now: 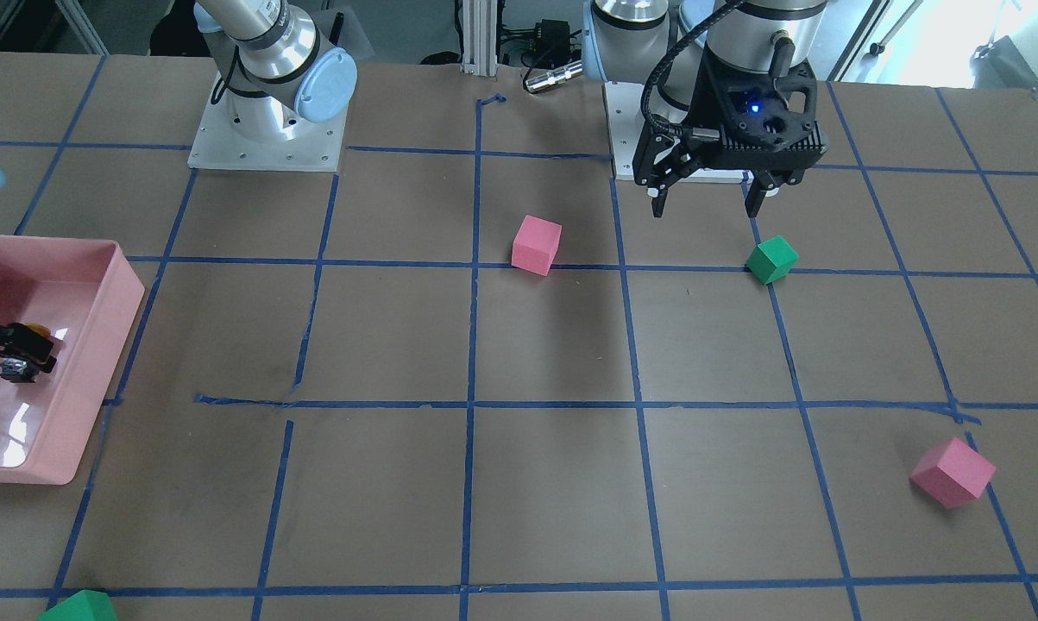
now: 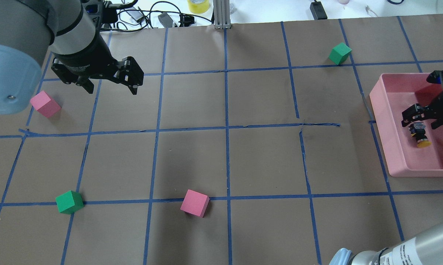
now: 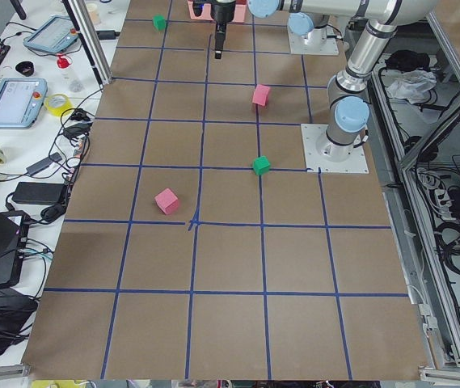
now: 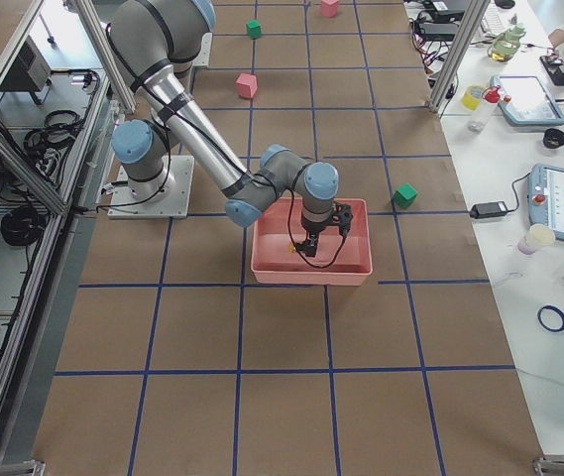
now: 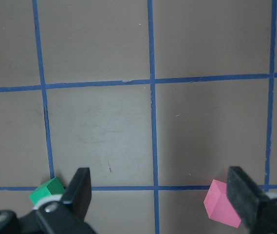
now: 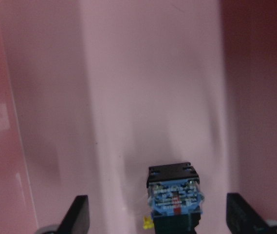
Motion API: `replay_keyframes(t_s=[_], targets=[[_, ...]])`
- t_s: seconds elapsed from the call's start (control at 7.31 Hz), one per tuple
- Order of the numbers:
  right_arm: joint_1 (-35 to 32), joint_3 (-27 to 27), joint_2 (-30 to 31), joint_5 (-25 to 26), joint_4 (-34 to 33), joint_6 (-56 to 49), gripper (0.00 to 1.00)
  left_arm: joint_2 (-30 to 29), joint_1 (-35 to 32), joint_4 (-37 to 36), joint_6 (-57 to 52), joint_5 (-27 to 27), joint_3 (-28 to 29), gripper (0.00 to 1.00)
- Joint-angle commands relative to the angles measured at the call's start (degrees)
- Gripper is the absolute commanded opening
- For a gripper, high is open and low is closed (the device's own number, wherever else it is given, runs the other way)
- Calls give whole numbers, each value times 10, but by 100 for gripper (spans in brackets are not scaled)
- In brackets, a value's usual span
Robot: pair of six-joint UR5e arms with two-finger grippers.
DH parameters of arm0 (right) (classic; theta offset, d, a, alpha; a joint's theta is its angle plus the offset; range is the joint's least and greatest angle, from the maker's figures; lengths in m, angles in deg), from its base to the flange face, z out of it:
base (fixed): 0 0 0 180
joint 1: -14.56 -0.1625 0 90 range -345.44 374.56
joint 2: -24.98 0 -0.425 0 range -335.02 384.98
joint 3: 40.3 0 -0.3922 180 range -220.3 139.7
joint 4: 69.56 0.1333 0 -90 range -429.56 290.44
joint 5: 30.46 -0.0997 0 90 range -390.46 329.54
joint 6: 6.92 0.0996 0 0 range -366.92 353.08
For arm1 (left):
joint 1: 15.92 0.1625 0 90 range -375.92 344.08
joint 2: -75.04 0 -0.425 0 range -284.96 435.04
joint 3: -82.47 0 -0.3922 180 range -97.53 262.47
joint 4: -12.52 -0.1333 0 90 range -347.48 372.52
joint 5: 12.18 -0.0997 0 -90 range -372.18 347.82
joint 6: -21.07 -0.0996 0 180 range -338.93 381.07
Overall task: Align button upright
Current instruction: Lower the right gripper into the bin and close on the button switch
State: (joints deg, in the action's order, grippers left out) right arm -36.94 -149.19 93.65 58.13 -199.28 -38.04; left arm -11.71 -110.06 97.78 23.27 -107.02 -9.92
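Button [image 2: 420, 134] lies on its side in the pink tray [image 2: 394, 88], between the spread fingers of my right claw [image 2: 422, 120]. Left claw [image 2: 112, 88] hangs open over the counter [image 2: 243, 158]. Risk: an off-centre closure could skid the button across the slick plastic.

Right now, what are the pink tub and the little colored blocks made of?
The pink tub looks like glossy plastic: bright reflections show on its floor. The pink block and green block look matte, no shine; perhaps foam, but I cannot be sure.
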Motion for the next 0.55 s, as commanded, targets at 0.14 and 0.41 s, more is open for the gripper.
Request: replay_keyframes(t_s=[0.14,0.41], targets=[[0,0,-1,0,0,0,98,0,0,0,0,0,0,100],[0,-7,-6,0,0,0,98,0,0,0,0,0,0,100]])
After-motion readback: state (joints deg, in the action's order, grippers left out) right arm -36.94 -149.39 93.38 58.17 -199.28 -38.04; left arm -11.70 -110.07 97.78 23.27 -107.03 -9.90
